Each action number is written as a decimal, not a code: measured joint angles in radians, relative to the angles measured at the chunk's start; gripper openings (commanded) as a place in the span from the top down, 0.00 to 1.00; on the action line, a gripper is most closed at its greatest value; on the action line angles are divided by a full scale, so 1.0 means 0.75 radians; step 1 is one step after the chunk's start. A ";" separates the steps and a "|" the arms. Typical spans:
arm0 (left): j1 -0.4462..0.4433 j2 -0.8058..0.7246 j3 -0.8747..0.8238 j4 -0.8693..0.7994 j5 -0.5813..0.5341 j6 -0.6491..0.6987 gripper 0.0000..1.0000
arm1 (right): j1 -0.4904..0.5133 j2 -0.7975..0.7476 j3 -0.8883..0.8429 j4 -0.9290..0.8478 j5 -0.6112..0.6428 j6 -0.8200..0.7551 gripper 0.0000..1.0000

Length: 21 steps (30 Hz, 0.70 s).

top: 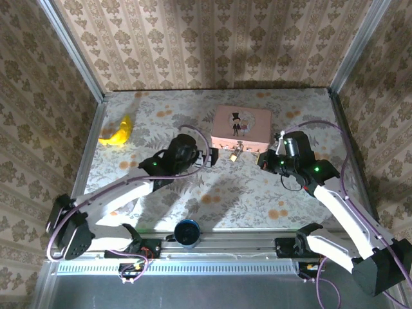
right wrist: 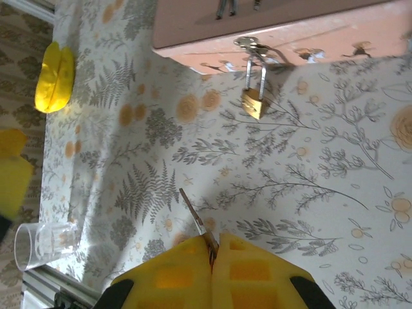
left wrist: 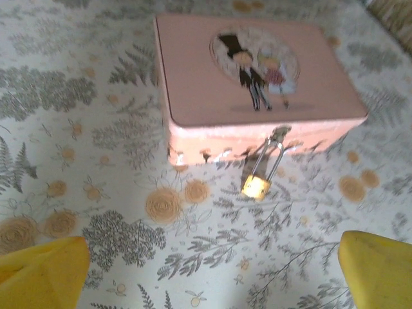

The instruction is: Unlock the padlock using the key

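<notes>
**At the pink box (left wrist: 257,71) front: padlock (left wrist: 256,185) on hasp (left wrist: 281,134)**

Its brass body lies on the surface (left wrist: 96,129). The left end effector (left wrist: 209,277) is spread wide, near the padlock but not touching. The right end effector (right wrist: 212,243) pinches the key (right wrist: 195,215), blade out, apart from the padlock.

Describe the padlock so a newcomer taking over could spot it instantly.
Find the pink picture box toward the far side of the floral table. From the clasp on its near wall hangs the padlock, lying on the tabletop. It is tiny, brass-coloured and blocky with a silver shackle, far smaller than the box.
</notes>
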 measured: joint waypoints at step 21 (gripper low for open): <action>-0.125 0.583 0.376 0.034 -0.108 0.087 0.16 | -0.206 -0.325 -0.229 -0.071 0.185 0.078 1.00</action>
